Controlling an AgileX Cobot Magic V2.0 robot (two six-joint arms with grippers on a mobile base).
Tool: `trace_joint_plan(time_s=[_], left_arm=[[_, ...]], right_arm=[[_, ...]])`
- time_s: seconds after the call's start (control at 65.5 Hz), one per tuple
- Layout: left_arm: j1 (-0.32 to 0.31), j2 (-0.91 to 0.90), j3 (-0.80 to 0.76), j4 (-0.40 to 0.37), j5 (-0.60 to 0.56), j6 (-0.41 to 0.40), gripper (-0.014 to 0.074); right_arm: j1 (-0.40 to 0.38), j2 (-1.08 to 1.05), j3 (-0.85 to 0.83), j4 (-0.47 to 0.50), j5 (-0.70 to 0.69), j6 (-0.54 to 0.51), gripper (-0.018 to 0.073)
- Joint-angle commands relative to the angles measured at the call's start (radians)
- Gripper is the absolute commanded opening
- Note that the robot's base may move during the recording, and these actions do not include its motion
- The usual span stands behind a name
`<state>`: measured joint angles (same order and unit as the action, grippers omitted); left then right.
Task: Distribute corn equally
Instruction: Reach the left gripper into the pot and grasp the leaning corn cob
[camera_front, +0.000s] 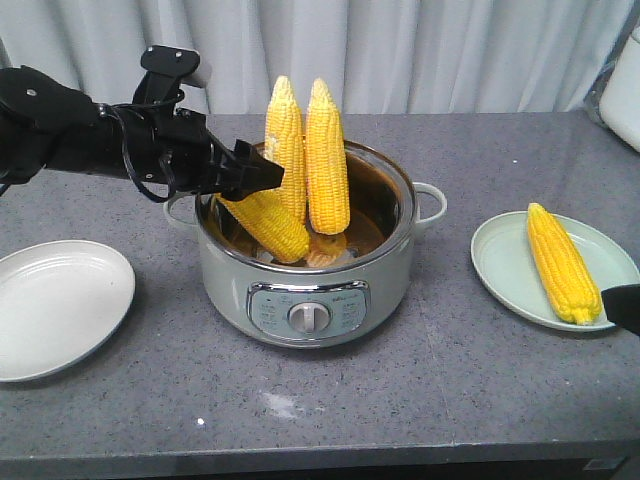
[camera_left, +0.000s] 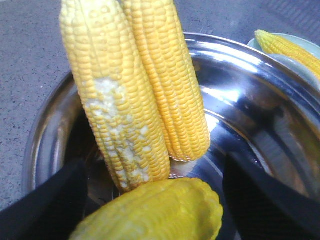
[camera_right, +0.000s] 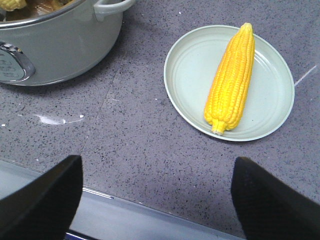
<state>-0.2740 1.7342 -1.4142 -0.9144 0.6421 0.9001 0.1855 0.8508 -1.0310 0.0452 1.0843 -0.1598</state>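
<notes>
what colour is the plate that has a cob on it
The plate is pale mint green, clearest in the right wrist view.

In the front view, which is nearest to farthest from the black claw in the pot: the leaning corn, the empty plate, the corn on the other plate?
1. Leaning cob, in the pot, right at the left gripper.
2. Empty plate, on the left.
3. Plated cob, far right.

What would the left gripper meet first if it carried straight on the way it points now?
Probably the leaning cob, lying between the open fingers of the left gripper; the two upright cobs stand beyond. Depth is uncertain.
</notes>
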Motion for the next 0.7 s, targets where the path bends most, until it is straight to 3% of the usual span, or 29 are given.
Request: trace_joint_plan(time_s=[0.0,0.26,0.687], left_arm=[[-0.007,-0.038,-0.030,-0.044,-0.039,0.005,0.0438],[-0.007,-0.039,-0.030,-0.044,-0.040,0.005,0.0177],[-0.004,-0.143,-0.031,-0.044,-0.048,0.005,0.0178]], right_arm=[[0.002,-0.005,-0.025,-0.003,-0.048,-0.003,0.0577],[0.002,-0.005,-0.025,-0.003,-0.047,-0.003,0.0577],[0.002,-0.005,-0.025,-0.003,-0.044,-0.004,0.0577]])
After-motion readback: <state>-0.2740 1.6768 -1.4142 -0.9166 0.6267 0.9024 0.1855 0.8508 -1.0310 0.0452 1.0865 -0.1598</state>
